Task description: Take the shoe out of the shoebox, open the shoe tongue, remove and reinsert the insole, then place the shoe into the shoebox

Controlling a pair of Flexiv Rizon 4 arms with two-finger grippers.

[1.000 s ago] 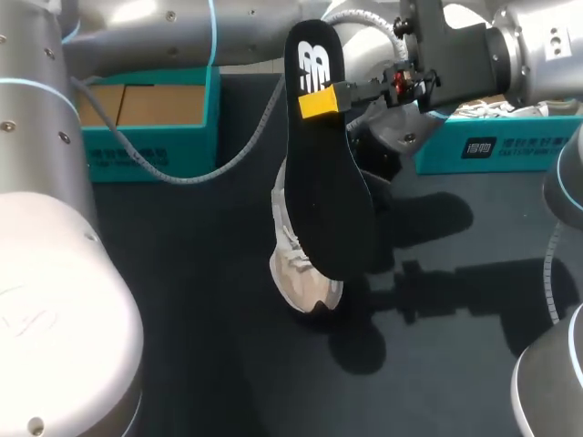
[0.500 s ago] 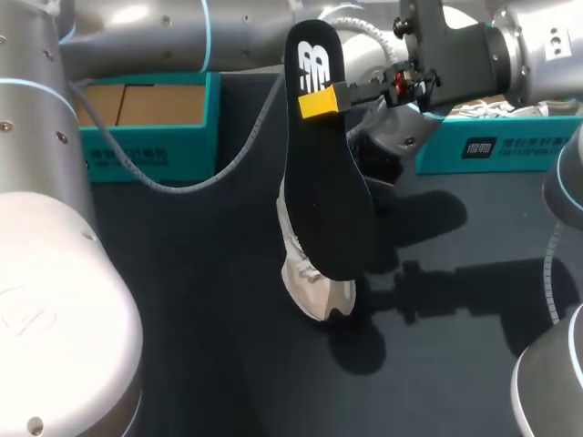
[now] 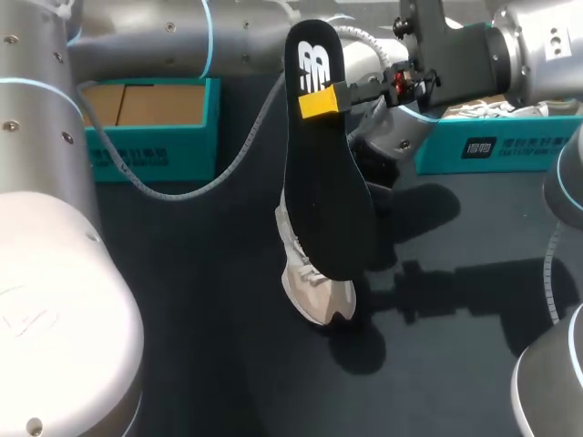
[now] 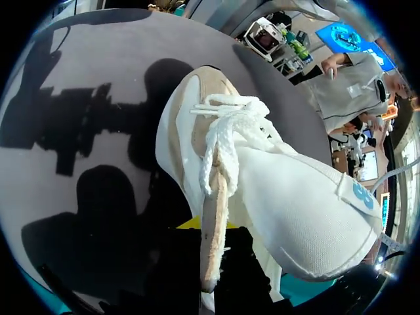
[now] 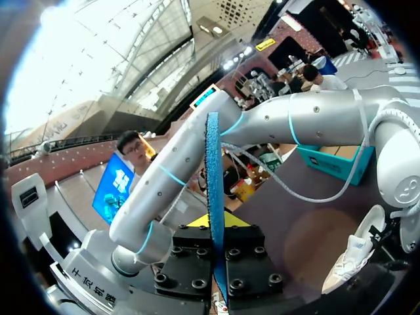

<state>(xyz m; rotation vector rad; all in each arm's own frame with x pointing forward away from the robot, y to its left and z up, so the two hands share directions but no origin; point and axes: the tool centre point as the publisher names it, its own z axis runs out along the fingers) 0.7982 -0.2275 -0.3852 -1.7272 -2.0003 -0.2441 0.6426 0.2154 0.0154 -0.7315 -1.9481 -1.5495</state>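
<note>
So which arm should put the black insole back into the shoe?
The right arm: its pincer grips the insole, hanging over the shoe. The left arm is busy at the shoe.

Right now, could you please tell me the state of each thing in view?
insole: out of the shoe, held upright in the air.
right gripper: shut on the insole.
shoe: out of the shoebox, resting on the table.
left gripper: shut on the shoe.
shoebox: open, no shoe inside.
</note>
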